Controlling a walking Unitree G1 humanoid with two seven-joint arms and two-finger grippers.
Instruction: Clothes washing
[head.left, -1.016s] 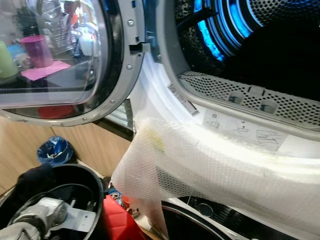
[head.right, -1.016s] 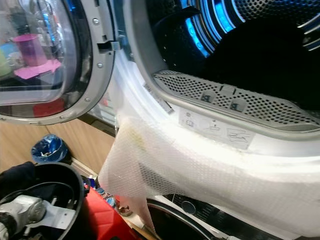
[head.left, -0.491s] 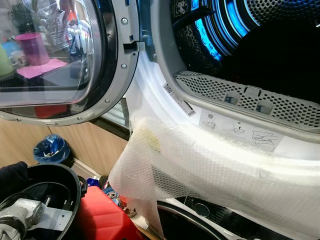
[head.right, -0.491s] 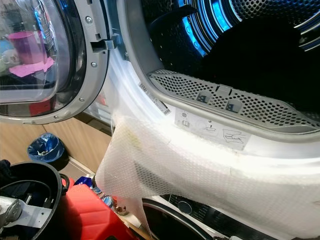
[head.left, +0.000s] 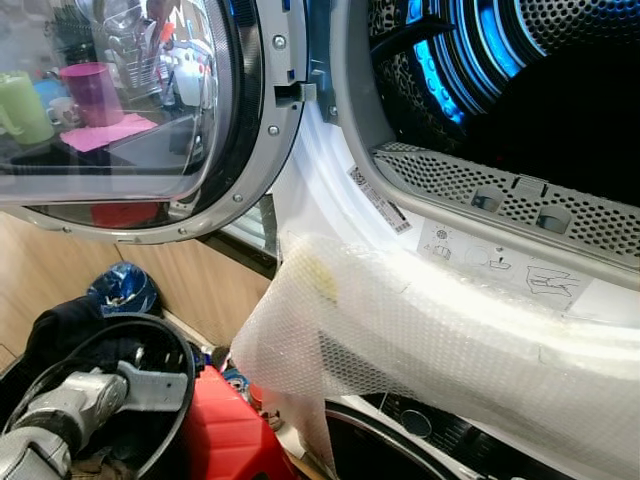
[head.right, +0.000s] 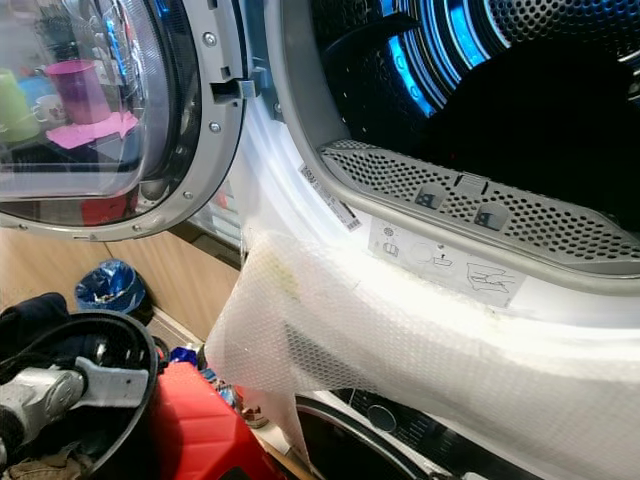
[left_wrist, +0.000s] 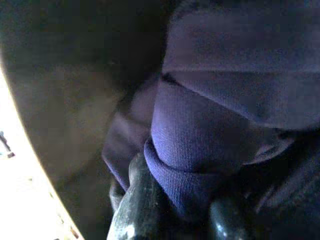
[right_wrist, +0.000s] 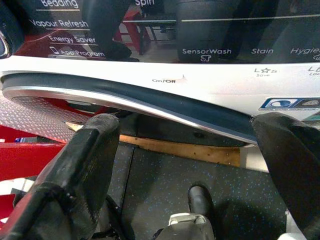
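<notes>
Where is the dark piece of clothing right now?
The dark garment is in the black bucket at the lower left of the head views, below the open washer door. The left hand grips it there.

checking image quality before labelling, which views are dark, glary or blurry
Left wrist view: dim and soft, bright glare along one edge, purple cloth close up between the jaws. Left eye view: sharp, door glass full of reflections, drum dark with blue light streaks. Right wrist view: evenly lit, panel text readable, fingers slightly soft.
</notes>
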